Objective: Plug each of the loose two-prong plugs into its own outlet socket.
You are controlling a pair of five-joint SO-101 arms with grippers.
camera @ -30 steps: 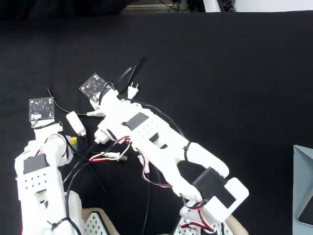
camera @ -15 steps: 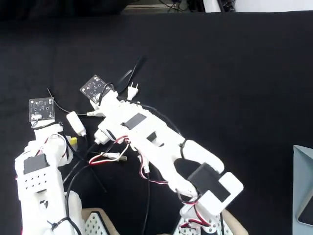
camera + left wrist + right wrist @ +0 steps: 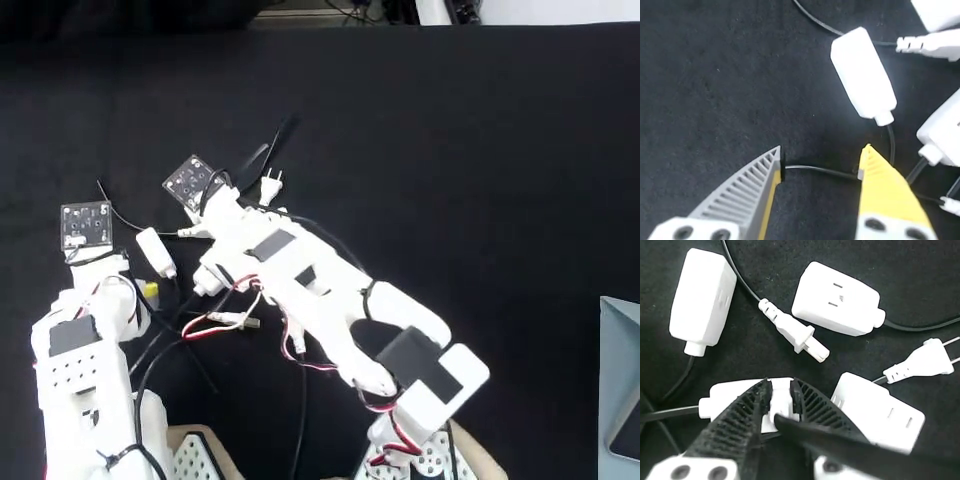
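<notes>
Right jaws pinch a white corded plug [image 3: 727, 392], left jaws gape wide over a thin black cable [image 3: 820, 171]; beyond the right jaws, two white two-prong plugs [image 3: 795, 335] lie unplugged, so apparently no insertion is done.

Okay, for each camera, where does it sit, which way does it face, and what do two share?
High view: fixed above the table, looking down on the left arm and right arm.
Left wrist view: on the left wrist, facing down past the open left gripper at a black cable.
Right wrist view: on the right wrist, facing down past the right gripper at a loose plug.
Shared: both wrist views show the white block.
</notes>
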